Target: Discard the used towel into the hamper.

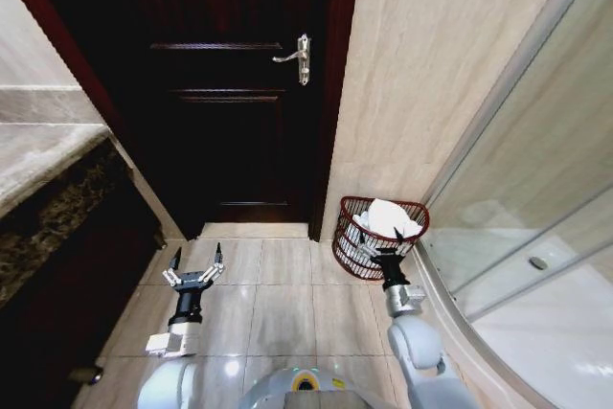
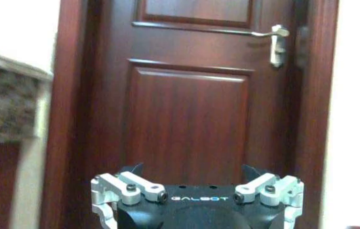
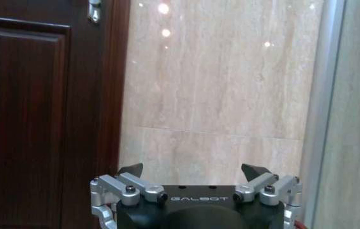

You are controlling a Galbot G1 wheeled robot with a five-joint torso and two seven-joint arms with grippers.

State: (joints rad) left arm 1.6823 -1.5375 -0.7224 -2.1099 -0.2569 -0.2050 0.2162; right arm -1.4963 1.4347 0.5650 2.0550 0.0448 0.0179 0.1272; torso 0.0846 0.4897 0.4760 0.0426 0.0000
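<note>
The left end effector (image 1: pixel 196 263) hovers wide open above the floor tiles (image 1: pixel 278 304). The right end effector (image 1: pixel 386 254), fingers spread and empty, sits just before the hamper (image 1: pixel 347 246); the white towel (image 1: pixel 388 219) lies inside, against the marble wall (image 1: pixel 421 74).

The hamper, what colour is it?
Dark reddish-brown hamper; the head view shows it best.

Hamper (image 1: pixel 356 248): dark reddish-brown open weave, wire or wicker, undetermined. Towel (image 1: pixel 388 217): white cloth, soft, crumpled. Floor (image 1: pixel 287 304): beige tile, glossy, reflecting light. Wall (image 1: pixel 421 74): polished beige stone-look tile. Door (image 1: pixel 239 93): dark wood, semi-gloss; handle (image 1: pixel 295 56) bright metal. Counter (image 1: pixel 43 155): mottled polished stone. Left hand (image 1: pixel 195 257) and right hand (image 1: pixel 386 241): matt black body, silver metal links.
</note>
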